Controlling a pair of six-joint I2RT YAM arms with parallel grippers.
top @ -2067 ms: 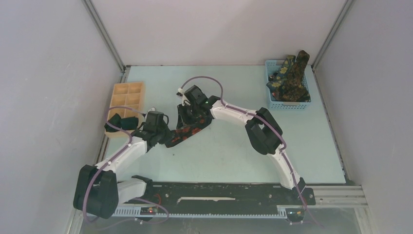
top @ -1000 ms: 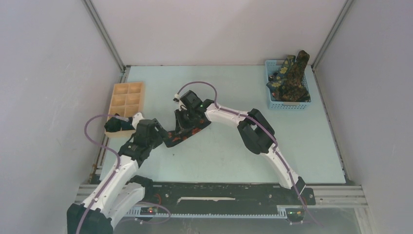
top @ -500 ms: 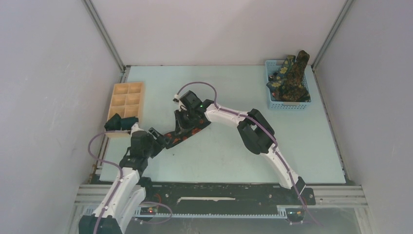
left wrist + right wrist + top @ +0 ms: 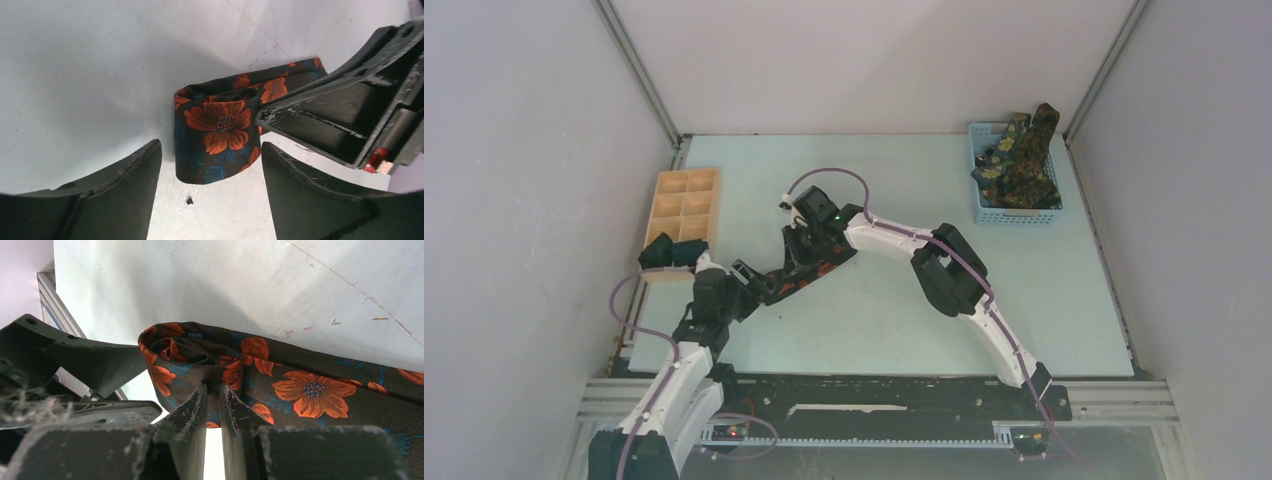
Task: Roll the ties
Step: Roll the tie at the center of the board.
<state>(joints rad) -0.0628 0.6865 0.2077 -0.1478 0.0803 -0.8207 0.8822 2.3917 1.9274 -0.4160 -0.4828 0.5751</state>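
Observation:
A black tie with red-orange flowers (image 4: pixel 809 268) lies on the table mid-left, its near end folded into a loose loop (image 4: pixel 217 132). My right gripper (image 4: pixel 213 386) is shut on the fabric at that fold; from above it (image 4: pixel 801 258) stands over the tie's middle. My left gripper (image 4: pixel 210 150) is open, and the looped end sits between its fingertips (image 4: pixel 150 155) with a gap on each side. From above it (image 4: pixel 754 280) is at the tie's near-left end. Dark green ties with yellow flowers (image 4: pixel 1019 165) are piled in the blue basket (image 4: pixel 980 213).
A pale wooden compartment tray (image 4: pixel 686 200) stands at the left edge, with a dark rolled bundle (image 4: pixel 669 252) at its near end. The blue basket is at the far right corner. Grey walls enclose the table on three sides.
My left arm has drawn back toward its base and its gripper has slid a little nearer along the tie's end. The right gripper shifted slightly nearer and lower early on, then held still.

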